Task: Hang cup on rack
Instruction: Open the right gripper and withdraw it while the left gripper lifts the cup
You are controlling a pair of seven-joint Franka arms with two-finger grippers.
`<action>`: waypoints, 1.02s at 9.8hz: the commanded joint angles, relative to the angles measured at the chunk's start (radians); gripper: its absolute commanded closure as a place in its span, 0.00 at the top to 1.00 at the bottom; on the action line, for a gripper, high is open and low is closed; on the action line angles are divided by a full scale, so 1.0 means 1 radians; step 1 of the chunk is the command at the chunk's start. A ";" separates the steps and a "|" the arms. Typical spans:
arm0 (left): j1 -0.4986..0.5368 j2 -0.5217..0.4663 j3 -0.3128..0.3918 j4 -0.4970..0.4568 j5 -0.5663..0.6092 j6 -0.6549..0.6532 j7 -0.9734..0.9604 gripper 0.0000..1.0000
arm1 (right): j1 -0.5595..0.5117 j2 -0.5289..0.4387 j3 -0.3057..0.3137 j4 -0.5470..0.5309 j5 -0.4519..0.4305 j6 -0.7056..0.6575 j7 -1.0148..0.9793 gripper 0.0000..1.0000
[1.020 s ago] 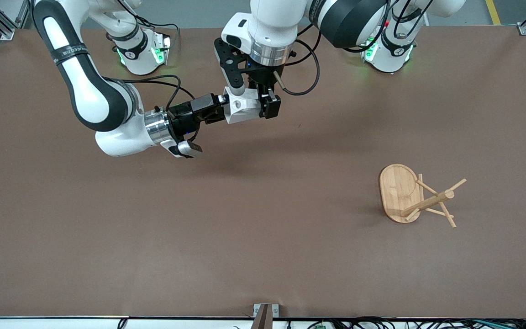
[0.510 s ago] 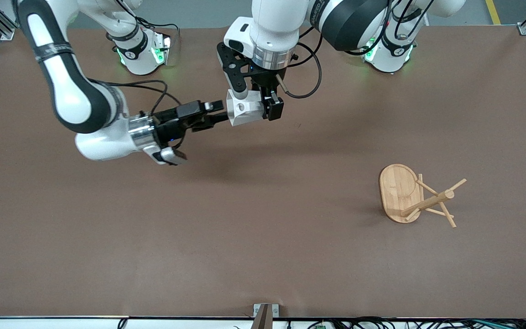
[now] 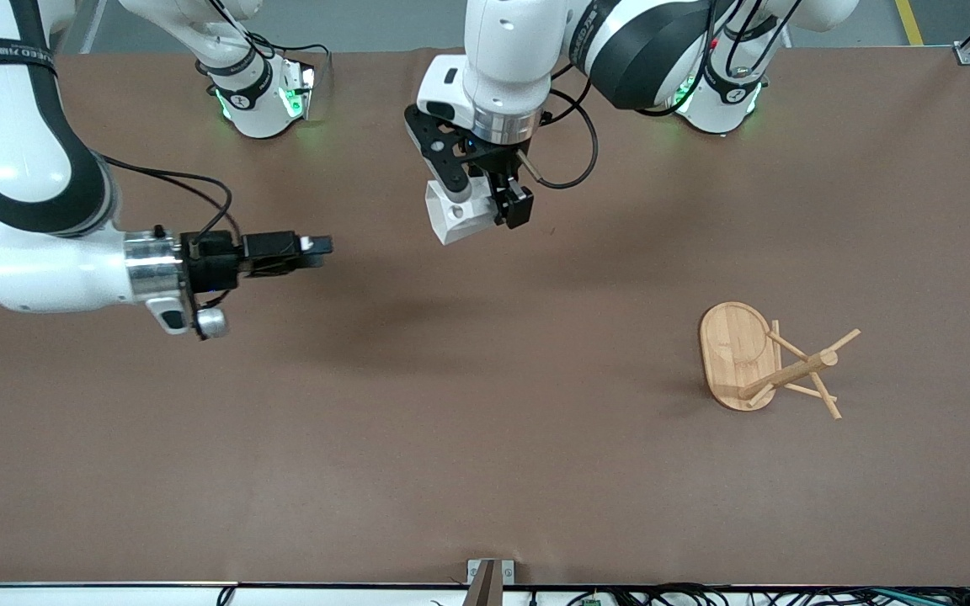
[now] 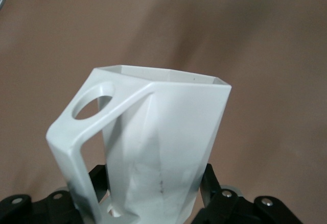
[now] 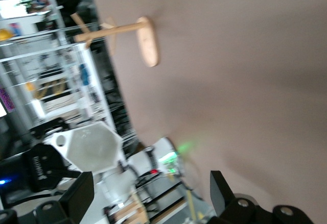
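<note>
Right gripper withdrew, jaws wide, empty — left gripper grips one cup; one rack.

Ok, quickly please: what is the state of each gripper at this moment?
Left gripper: closed on the cup, up over the table.
Right gripper: open, holding nothing, over the table.

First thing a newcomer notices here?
The white cup hangs in the air over the table's middle, clamped in the left tool. The bamboo rack stands alone toward the left arm's end of the table. The right tool hovers open and empty, apart from the cup.
</note>
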 commanded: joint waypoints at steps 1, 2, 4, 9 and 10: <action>-0.005 0.009 0.000 -0.028 0.105 -0.034 -0.186 0.02 | 0.008 -0.040 -0.060 0.072 -0.369 0.004 0.097 1.00; 0.000 0.017 0.000 -0.040 0.119 -0.042 -0.262 0.02 | 0.007 -0.056 -0.061 0.078 -0.563 0.011 0.103 1.00; 0.004 0.017 0.001 -0.066 0.157 -0.045 -0.414 0.02 | 0.008 -0.126 -0.098 0.081 -0.858 0.085 0.099 1.00; 0.053 0.023 0.009 -0.102 0.299 -0.124 -0.598 0.01 | 0.007 -0.175 -0.153 0.316 -1.016 -0.183 0.123 1.00; 0.066 0.023 0.010 -0.103 0.335 -0.170 -0.599 0.01 | 0.007 -0.229 -0.155 0.311 -1.008 -0.205 0.205 1.00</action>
